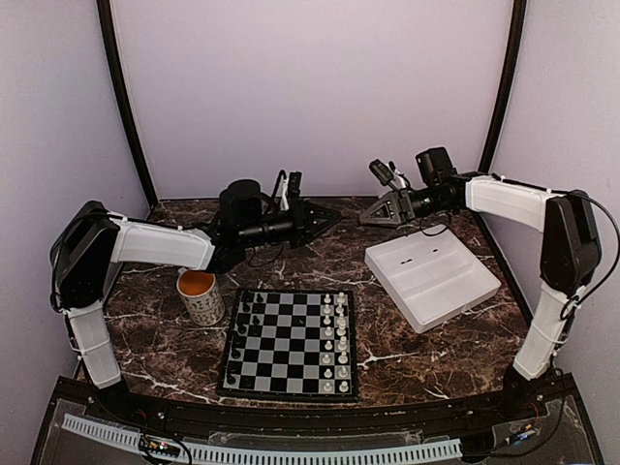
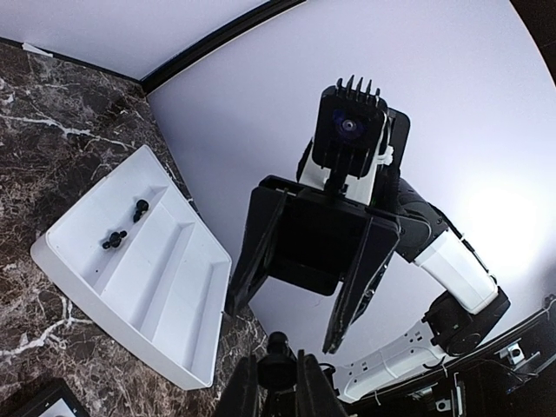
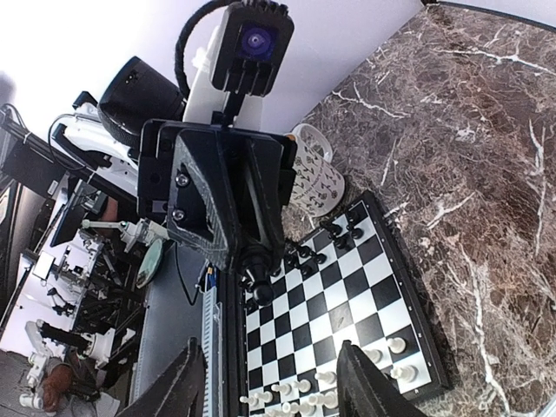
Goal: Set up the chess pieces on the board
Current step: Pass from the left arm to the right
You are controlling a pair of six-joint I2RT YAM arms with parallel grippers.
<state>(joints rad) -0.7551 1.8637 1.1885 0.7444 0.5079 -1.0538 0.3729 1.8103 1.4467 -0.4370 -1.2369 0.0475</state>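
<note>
Chess piece (image 3: 259, 282) pinched in left tool (image 1: 336, 218), clear of gaping right tool (image 1: 365, 221).

Left arm (image 1: 160, 244) and right arm (image 1: 509, 201): white plastic link shells, black joint housings, black cables (image 3: 184, 43). Left gripper (image 3: 259, 261) and right gripper (image 2: 284, 326): black wedge-shaped fingers (image 2: 256, 252), screw heads (image 3: 179, 180) on side plate, black finned camera block (image 2: 350, 122) above.

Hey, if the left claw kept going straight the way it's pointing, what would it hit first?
Probably the right claw, open and facing the left claw head-on; the gap between them is hard to judge.
</note>
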